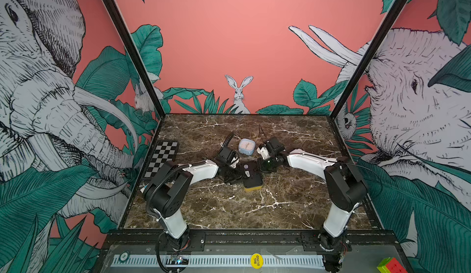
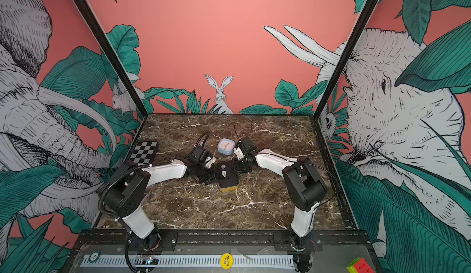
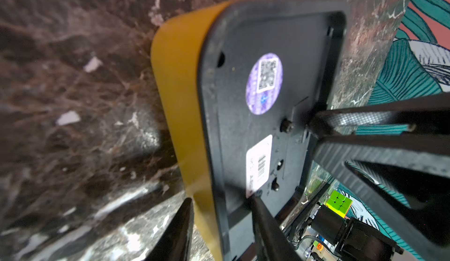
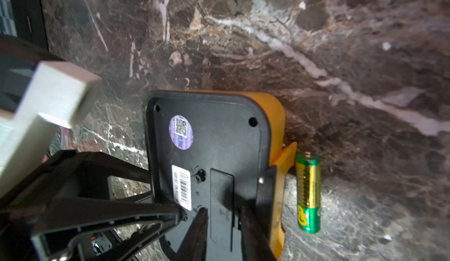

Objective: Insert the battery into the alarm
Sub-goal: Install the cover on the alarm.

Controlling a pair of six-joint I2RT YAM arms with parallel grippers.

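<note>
Alarm lay face down mid marble table, black back up, yellow body beneath; left gripper stood part open astride its edge, one finger outside yellow wall, other on black back; right gripper stood slightly parted, tips on back either side of battery cover, gripping nothing I could see; pale blue box sat just beyond; battery, green and gold, lay on table just beside yellow side, untouched; purple round sticker on back.
</note>
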